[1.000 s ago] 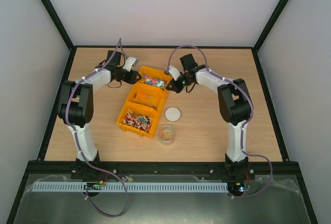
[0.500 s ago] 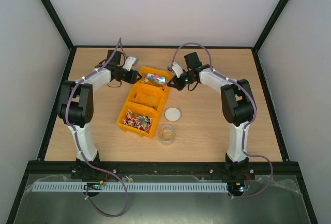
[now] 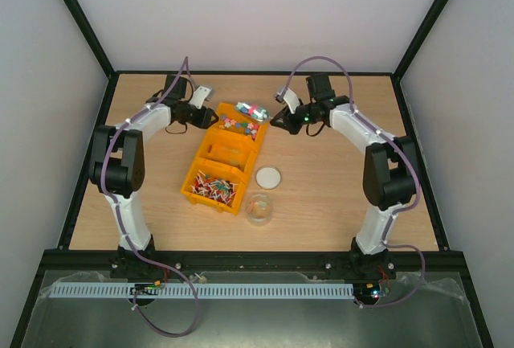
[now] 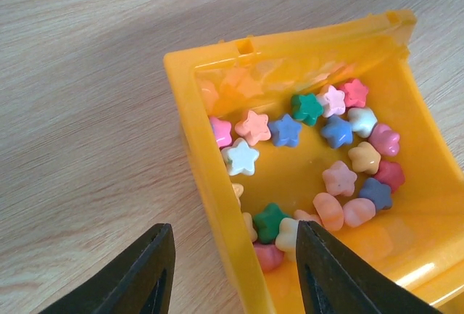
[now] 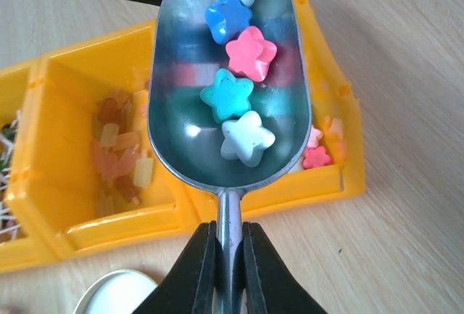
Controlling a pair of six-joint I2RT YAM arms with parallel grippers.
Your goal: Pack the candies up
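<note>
Change: scoop (image 5: 181,75) of candies (image 5: 251,51) is now lifted from bin (image 4: 216,183).
Right claw (image 5: 230,238): clamped on scoop.
Left claw (image 4: 235,256): spread.
Likely next: jar (image 3: 259,208) is filled.

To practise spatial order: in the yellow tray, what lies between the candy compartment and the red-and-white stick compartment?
The middle compartment, holding pale orange-brown pieces. The top view shows the order; the right wrist view shows the contents.
</note>
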